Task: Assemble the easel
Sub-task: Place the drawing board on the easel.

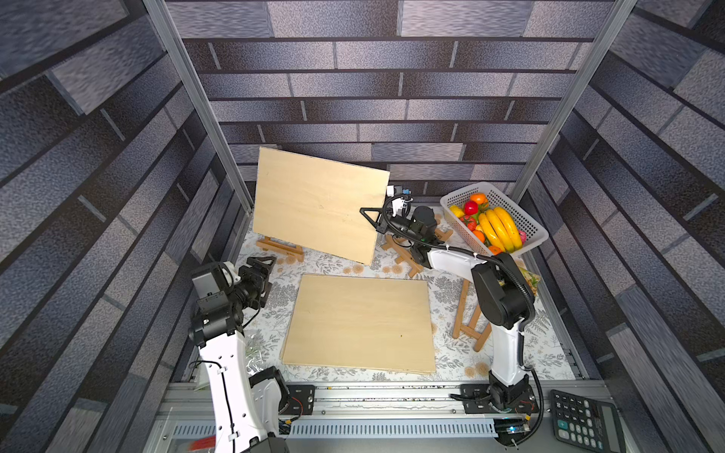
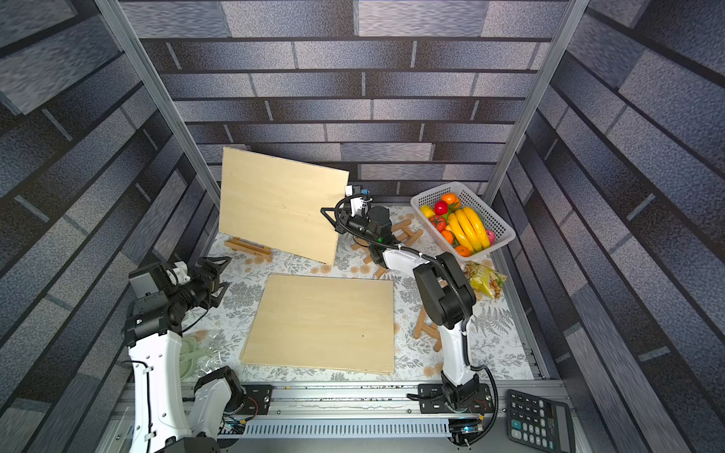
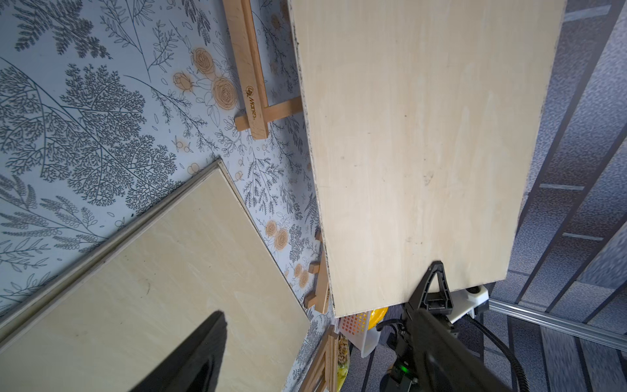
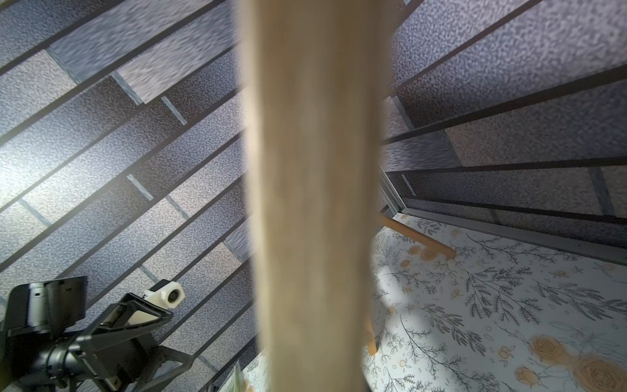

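Gripping the raised board (image 1: 319,204), long axis sideways, right gripper (image 1: 367,214) is closed; left gripper (image 1: 262,267) wide.

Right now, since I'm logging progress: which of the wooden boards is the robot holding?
The far board, tilted up and pinched at its side edge by the right gripper; the boards nearer the robot lie flat, untouched.

The raised board (image 1: 319,204) is pale matt plywood, the basket (image 1: 527,227) perforated white plastic.
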Tool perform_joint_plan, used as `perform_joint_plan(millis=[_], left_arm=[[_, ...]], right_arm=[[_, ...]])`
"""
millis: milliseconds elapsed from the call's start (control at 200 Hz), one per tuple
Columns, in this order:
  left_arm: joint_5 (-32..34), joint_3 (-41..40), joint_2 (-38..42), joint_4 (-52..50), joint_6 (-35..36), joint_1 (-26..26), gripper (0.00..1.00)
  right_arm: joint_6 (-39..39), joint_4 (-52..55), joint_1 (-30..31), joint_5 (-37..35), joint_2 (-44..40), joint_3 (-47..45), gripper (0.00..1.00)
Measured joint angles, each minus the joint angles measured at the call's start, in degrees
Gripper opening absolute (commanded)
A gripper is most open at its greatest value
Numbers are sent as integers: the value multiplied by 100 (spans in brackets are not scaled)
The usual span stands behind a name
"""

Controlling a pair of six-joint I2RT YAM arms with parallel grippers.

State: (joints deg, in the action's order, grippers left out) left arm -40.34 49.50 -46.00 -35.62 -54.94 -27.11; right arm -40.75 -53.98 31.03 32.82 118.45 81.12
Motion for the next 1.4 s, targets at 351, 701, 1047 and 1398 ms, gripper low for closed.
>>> perform_joint_plan(millis=[351, 701, 1047, 1398], left_arm=[[-284, 125, -400, 103, 0, 7, 87], [-393, 142, -514, 173, 90, 46, 87], [-452, 144, -555, 164, 205, 39, 87], [-452, 144, -542, -26, 376, 42, 87]], right_arm=[[61, -678, 85, 149, 1209, 826, 0], [538, -839, 114, 372, 1493, 957, 0], [1377, -1255, 378, 83, 1467, 697, 0], [1659, -1137, 496, -166, 1451, 682, 0]])
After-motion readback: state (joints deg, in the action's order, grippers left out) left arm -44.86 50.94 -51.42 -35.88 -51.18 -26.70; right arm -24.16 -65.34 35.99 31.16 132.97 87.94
